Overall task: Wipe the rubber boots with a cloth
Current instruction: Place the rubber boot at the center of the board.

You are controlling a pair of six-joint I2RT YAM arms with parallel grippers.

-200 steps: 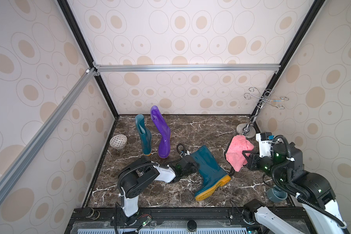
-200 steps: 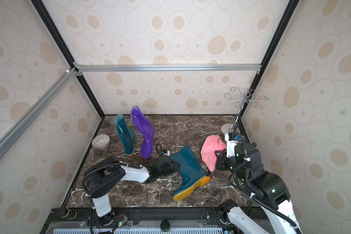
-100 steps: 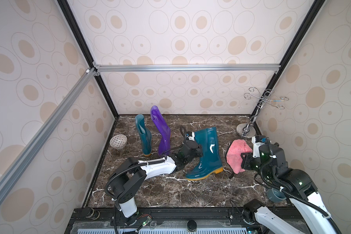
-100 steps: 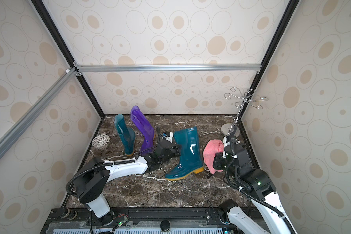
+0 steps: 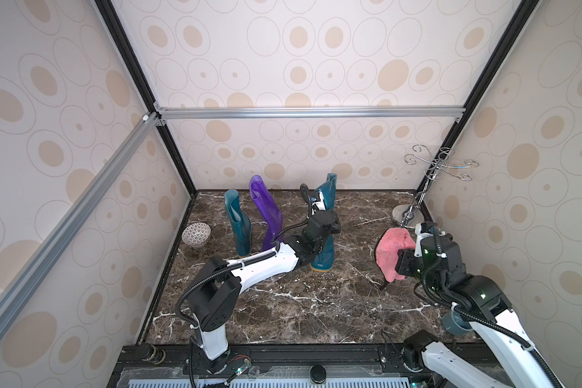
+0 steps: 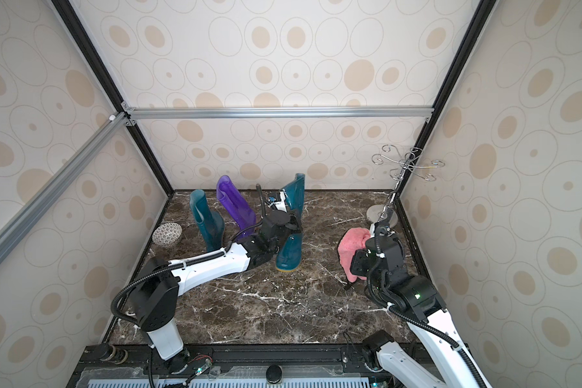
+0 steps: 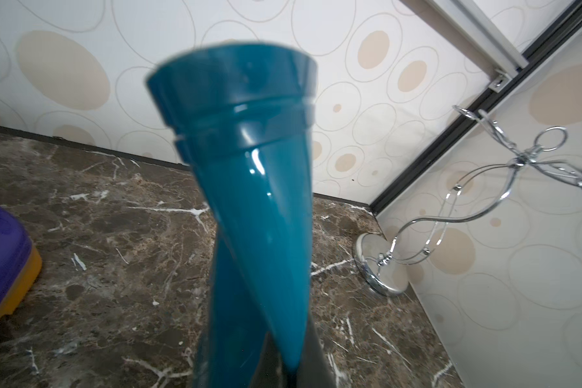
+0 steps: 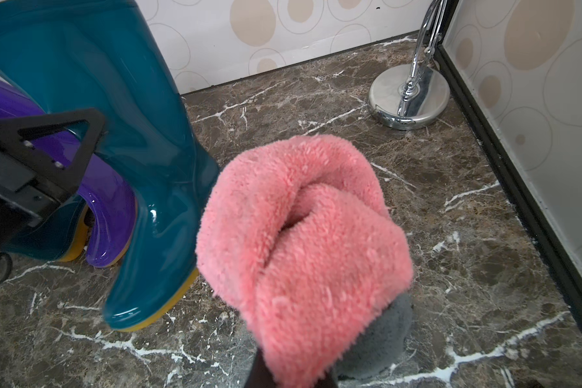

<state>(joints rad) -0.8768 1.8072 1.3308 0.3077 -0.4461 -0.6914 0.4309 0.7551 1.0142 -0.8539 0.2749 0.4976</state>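
The left hand (image 5: 326, 220) is clamping together on the mid-shaft of the gripped teal boot (image 5: 324, 257), which is standing upright with its yellow sole down on the marble worktop (image 5: 316, 302). Both top views are showing this hand reaching in from the boot's side, but its fingers are hidden there. The left wrist view is showing what they miss: the glossy shaft (image 7: 259, 218) pinched flat between dark fingers (image 7: 273, 368) and widening again toward the rim beyond the hand.

The right hand (image 5: 399, 263) is holding the cloth (image 5: 392, 250) bunched, off the worktop and well apart from the gripped boot. In the right wrist view the pink pile (image 8: 303, 228) is filling the middle and covering the fingers, with a grey part hanging under it. That view is also showing the gripped boot's toe (image 8: 142, 302) to the left of the cloth, with a black part of the left hand against the shaft.

On the far side of the left hand, the purple boot (image 5: 267, 215) is leaning and the second teal boot (image 5: 239, 228) is standing just beside it; only the top views are showing their full height. A patterned bowl (image 5: 196, 234) is sitting further out, seen in the top views alone. A chrome stand (image 5: 407, 213) is standing beyond the right hand.
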